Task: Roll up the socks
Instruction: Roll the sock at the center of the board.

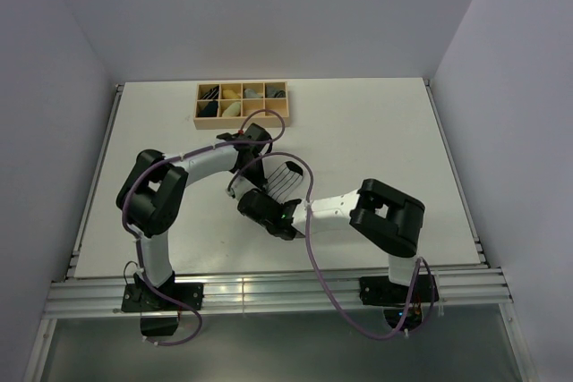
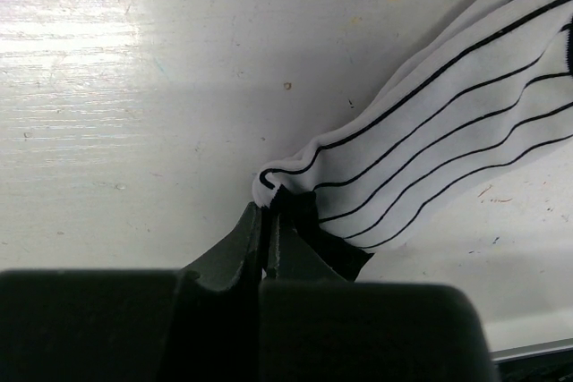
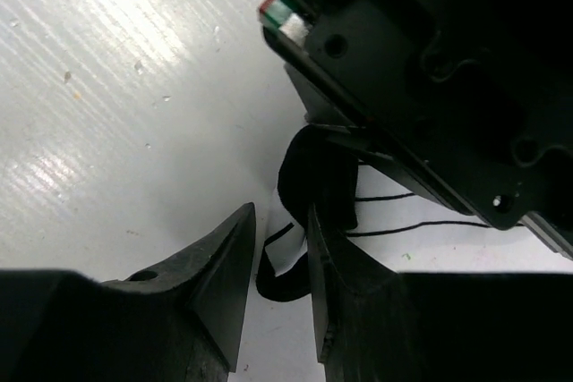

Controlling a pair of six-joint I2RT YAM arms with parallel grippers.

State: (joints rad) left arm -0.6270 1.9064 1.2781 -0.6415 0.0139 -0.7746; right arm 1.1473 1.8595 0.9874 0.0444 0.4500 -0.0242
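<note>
Now, my left gripper (image 2: pixel 269 210) is pinched tight on one end of the white sock (image 2: pixel 448 123) with thin black stripes, right where its black end bunches up. That sock lies on the white table (image 2: pixel 134 87) near the middle, running toward the far right from my grip. My right gripper (image 3: pixel 279 214) sits close beside the left one, jaws parted, the sock's black edge lying in the gap; whether either finger touches it I cannot tell. A wooden tray (image 1: pixel 242 123) stands at the far side
</note>
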